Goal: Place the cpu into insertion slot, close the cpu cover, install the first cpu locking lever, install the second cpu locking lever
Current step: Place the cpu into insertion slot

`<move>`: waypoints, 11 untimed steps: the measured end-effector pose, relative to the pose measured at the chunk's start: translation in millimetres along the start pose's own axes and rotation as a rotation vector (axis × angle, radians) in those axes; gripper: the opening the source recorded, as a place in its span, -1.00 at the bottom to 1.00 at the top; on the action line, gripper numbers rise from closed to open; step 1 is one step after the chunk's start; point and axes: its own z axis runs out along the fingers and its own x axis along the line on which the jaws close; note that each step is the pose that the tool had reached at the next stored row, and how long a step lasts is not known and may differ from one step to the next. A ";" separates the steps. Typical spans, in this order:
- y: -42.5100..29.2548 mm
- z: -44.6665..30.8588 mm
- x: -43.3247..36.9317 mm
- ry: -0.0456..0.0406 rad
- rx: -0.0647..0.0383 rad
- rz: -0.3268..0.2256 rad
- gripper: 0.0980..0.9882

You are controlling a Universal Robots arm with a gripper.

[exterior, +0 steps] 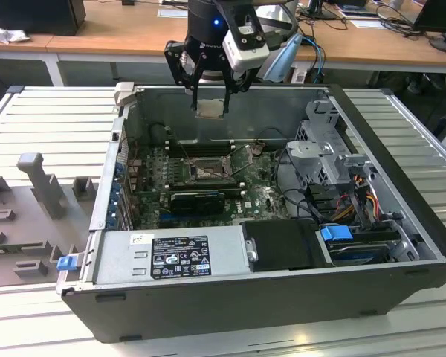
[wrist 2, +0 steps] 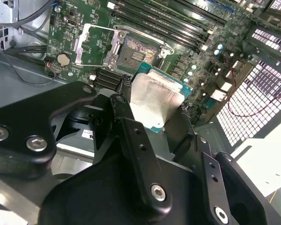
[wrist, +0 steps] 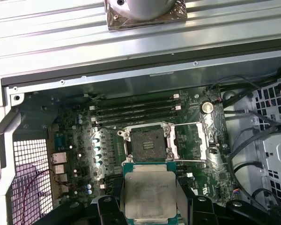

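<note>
Contact is firm: the black metal claw (exterior: 210, 103) pinches the small flat square silvery-beige cpu (wrist: 150, 194) by opposite edges, chip level. Well below the claw, almost straight under it, lies the square insertion slot (wrist: 147, 144), dark centre, silvery rim, uncovered; the thin silvery windowed cpu cover (wrist 2: 79, 45) stands swung open beside it.

The cpu (wrist: 149, 197) in the matt black gripper (exterior: 211, 103) has a dull metal top; the slot (wrist: 147, 144) below gleams silvery.
</note>
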 end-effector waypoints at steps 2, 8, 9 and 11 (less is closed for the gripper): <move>0.0 0.0 0.0 -0.0003 0.000 0.004 -0.02; 0.0 0.0 0.0 -0.0016 0.000 0.018 -0.02; 0.0 0.0 0.0 -0.0017 0.000 0.020 -0.02; 0.0 0.1 0.0 -0.0022 -0.001 0.024 -0.02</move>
